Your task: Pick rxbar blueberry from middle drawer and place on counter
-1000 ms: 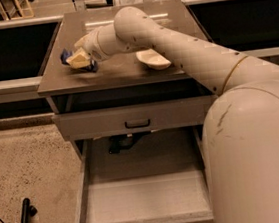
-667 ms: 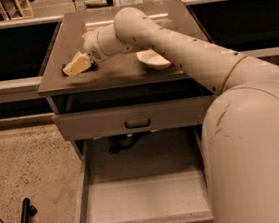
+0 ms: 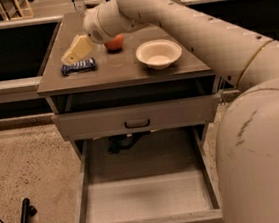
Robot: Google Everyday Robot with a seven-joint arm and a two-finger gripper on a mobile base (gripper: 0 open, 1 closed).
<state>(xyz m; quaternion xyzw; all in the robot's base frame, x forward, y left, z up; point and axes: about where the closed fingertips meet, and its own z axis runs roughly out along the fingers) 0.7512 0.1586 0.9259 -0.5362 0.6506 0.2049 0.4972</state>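
The wrist [image 3: 100, 25] behind the pincer [image 3: 70, 56], above the counter [image 3: 119, 69], hides part of the apple [image 3: 117, 44].

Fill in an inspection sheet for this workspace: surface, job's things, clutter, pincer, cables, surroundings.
Surface: counter, glossy grey-brown top of the drawer cabinet.
Job's things: rxbar blueberry lies flat on the counter near its front left corner; middle drawer pulled open, nothing seen on its floor.
Clutter: apple and pale bowl, both on the counter.
Pincer: pincer well above the bar, over the counter's left side; not touching the bar.
Cables: dark tangle, likely cabling, behind the open drawer.
Surroundings: speckled floor; black rod on it, lower left; closed drawer front above the open drawer.
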